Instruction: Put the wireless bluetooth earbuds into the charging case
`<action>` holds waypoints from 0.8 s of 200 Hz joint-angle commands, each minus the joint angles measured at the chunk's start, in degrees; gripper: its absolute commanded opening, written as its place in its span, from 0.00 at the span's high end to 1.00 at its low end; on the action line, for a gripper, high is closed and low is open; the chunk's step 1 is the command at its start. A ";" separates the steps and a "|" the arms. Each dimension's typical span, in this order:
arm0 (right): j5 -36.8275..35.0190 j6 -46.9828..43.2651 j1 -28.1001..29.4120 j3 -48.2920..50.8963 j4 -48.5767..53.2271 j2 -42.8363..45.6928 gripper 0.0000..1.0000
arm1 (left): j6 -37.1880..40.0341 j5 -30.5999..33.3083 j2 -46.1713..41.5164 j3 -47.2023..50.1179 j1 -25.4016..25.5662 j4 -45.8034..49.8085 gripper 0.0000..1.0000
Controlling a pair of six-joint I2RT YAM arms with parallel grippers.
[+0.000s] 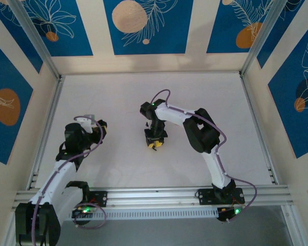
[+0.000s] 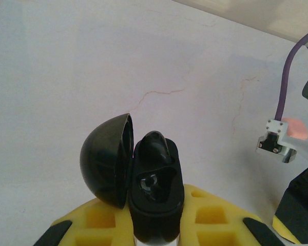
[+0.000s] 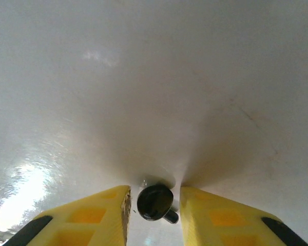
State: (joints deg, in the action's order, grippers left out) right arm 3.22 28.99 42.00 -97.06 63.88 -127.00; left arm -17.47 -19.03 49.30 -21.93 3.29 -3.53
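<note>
- Yellow fingers (image 2: 100, 218) of the left gripper (image 2: 156, 210) were closed on a black charging case (image 2: 156, 205), its lid (image 2: 107, 160) swung open.
- One black earbud (image 2: 155, 146) was seated in the far well; the near well was empty.
- A second earbud (image 3: 155, 202) lay low over the table (image 3: 143, 77) between the narrowly parted fingers of the right gripper (image 3: 154, 200). Whether it was gripped could not be told, and its insertion was left to do.
</note>
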 commanded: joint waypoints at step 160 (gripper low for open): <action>-6.07 3.44 0.42 6.48 -3.57 6.59 0.82 | 0.09 -4.05 1.22 0.93 3.20 -6.04 0.88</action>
State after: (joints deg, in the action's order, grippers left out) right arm -0.25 30.92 42.70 -93.71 62.59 -124.44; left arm -17.47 -20.21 49.74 -21.91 4.38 -4.58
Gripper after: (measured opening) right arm 0.179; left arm 0.170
